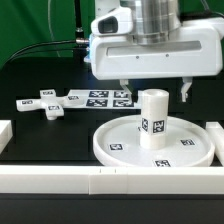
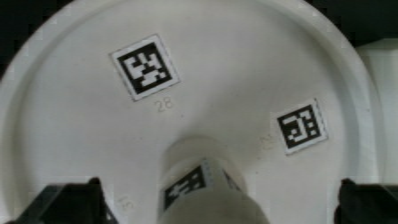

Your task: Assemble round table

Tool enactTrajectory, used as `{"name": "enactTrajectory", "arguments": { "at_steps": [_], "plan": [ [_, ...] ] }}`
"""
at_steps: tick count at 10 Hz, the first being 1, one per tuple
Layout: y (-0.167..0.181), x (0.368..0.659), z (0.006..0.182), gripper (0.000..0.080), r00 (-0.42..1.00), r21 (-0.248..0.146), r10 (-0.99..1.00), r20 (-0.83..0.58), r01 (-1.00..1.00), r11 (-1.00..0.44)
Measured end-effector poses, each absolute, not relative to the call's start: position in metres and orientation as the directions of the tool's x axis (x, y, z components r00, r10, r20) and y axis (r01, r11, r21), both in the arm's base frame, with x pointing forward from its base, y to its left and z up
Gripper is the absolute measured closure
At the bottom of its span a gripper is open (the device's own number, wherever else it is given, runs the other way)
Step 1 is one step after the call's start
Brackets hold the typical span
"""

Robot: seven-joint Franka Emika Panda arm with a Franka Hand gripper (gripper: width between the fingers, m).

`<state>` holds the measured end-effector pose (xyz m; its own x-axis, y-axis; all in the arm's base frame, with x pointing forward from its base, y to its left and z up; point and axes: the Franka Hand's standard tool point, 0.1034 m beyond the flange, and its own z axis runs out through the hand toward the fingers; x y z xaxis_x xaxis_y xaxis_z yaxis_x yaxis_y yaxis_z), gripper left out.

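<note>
Claw [image 1: 154, 93]: spread wide, gripping nothing, poised over the middle of the round disc [image 1: 105, 150]. Fingers [image 1: 186, 92] flank the top of the leg [image 1: 152, 118] with a gap on each side. Leg upright at the disc's centre. Disc flat on the black table [image 1: 40, 140], rim up. Marker board [image 1: 108, 98] just behind the disc. Cross-shaped piece [image 1: 45, 103] flat, well apart from the disc toward the exterior view's left. Border rail [image 1: 60, 182] just in front of the disc.

The white round disc [image 2: 214, 60] fills the view, two square tags [image 2: 146, 68] showing on its face (both black-and-white). The cylinder leg [image 2: 199, 170] stands on it, between the gripper's [image 2: 217, 205] dark fingertips [image 2: 75, 203], which sit apart from it.
</note>
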<state>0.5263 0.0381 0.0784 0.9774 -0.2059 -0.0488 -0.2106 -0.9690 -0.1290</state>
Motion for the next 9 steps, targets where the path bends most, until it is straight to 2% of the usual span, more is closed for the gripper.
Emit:
{"name": "enactTrajectory", "arguments": {
  "at_steps": [1,2,4,6,7,9],
  "plan": [
    [0.026,0.512,0.082,0.0151,0.991,-0.131,-0.13,-0.045,-0.135,-0.982],
    [0.022,0.507,0.081,0.0151,0.989,-0.133,-0.139,-0.05,-0.144,-0.981],
    [0.023,0.508,0.08,0.0151,0.991,-0.133,-0.125,-0.049,-0.131,-0.982],
    [0.021,0.511,0.078,0.0151,0.998,-0.11,0.062,-0.012,0.06,-0.992],
    [0.015,0.511,0.077,0.0151,0.975,-0.095,0.224,-0.003,0.223,-0.97],
    [0.011,0.509,0.073,0.0151,0.917,-0.089,0.399,0.004,0.398,-0.913]
  ]
}}
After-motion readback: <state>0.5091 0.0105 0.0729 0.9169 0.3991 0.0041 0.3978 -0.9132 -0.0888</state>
